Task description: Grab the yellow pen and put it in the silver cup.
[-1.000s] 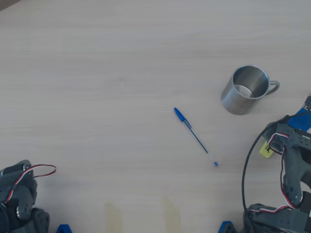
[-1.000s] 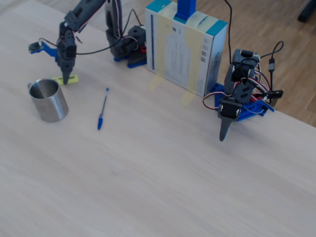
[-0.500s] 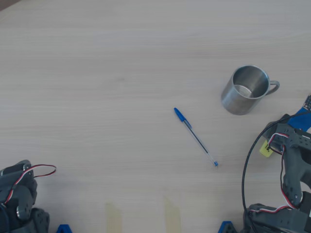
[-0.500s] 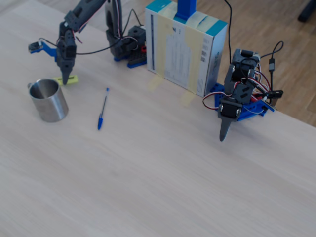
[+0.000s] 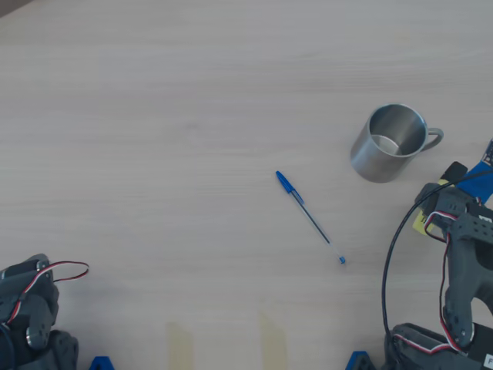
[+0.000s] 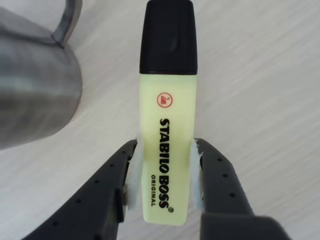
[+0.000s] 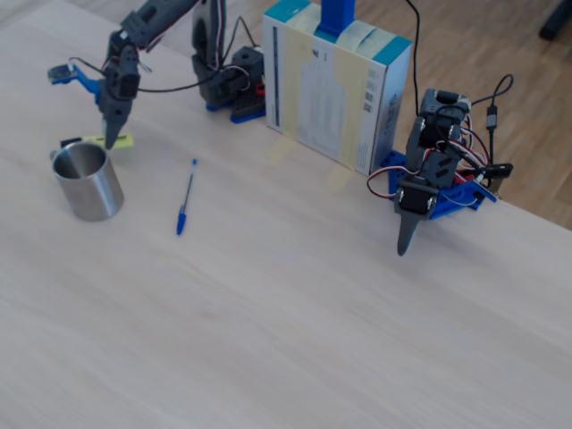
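Observation:
The yellow pen (image 6: 167,100), a thick highlighter with a black cap, is held in my gripper just right of the silver cup (image 6: 35,95) in the wrist view. My gripper (image 6: 166,147) straddles its lower body, with both white pads pressed against its sides. In the overhead view the gripper (image 5: 433,206) covers most of the pen (image 5: 418,224), below and right of the cup (image 5: 389,142). In the fixed view the gripper (image 7: 113,137) points down at the pen (image 7: 121,140) behind the cup (image 7: 87,183).
A thin blue ballpoint pen (image 5: 310,217) lies left of the cup in the overhead view. A second arm (image 7: 424,192) stands at the table edge, beside a cardboard box (image 7: 335,80).

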Action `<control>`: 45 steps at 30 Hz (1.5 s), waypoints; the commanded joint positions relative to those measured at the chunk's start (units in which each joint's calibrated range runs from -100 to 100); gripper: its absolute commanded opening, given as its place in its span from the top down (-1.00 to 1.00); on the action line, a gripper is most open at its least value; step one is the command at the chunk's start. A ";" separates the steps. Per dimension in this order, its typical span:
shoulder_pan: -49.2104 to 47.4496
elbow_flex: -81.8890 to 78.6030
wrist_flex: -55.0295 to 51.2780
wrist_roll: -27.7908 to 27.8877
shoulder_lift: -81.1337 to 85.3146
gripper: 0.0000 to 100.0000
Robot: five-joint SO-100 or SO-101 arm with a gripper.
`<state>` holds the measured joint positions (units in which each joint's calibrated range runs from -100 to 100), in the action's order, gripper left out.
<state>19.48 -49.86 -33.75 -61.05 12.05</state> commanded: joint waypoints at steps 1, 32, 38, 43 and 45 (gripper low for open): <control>-0.11 -0.88 0.51 0.30 4.58 0.92; -0.02 -8.77 0.51 0.30 25.36 0.92; -0.02 -11.68 0.51 0.30 30.60 0.92; -0.11 -12.49 0.51 0.35 34.84 0.92; -0.98 -12.58 0.51 0.35 36.08 0.92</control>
<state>19.57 -62.67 -33.67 -61.05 45.31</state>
